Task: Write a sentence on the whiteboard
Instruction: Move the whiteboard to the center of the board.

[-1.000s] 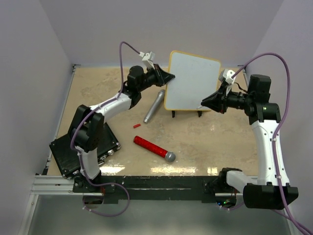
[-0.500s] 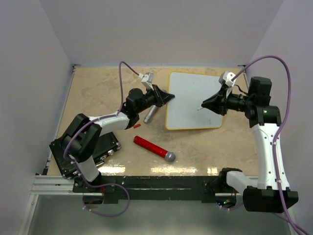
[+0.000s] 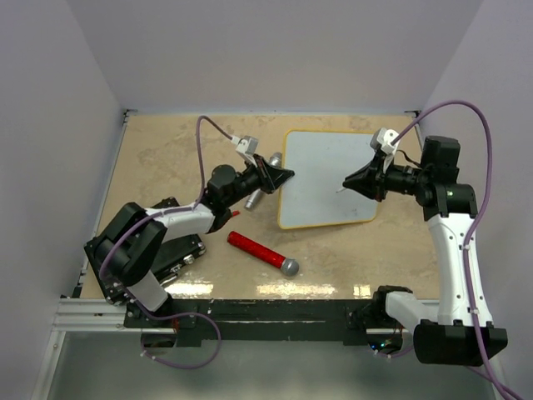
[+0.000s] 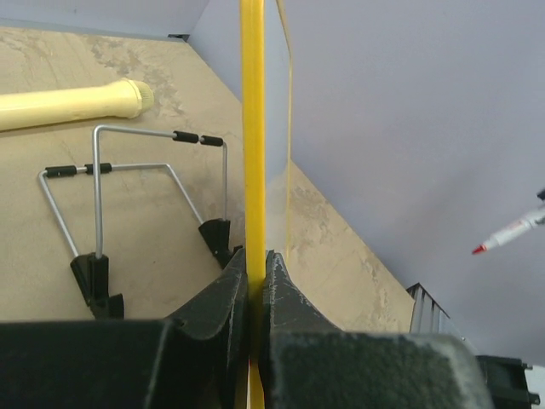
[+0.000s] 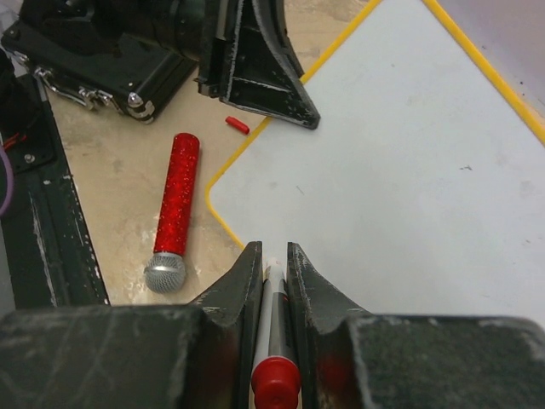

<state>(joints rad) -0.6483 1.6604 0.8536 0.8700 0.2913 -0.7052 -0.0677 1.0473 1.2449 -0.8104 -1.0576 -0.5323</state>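
The whiteboard (image 3: 326,179), glossy white with a thin yellowish frame, is blank; no red sentence shows on it. My left gripper (image 3: 287,173) is shut on its left frame edge (image 4: 253,128) and holds it tilted. The black wire feet (image 4: 136,196) show behind the board in the left wrist view. My right gripper (image 3: 348,181) is shut on a red-capped marker (image 5: 274,341), tip well clear of the board's face (image 5: 400,162), right of centre. The marker tip (image 4: 511,232) also shows in the left wrist view. It does not touch the board.
A red glitter microphone (image 3: 262,252) lies in front of the board. A silver microphone (image 3: 271,158) lies behind my left gripper. A small red cap (image 3: 232,214) lies on the table. A black flat box (image 3: 137,250) sits at the front left.
The board stood upright at the back a second ago. My left gripper has drawn it forward and leaned it back. My right gripper has kept the marker clear of its face.
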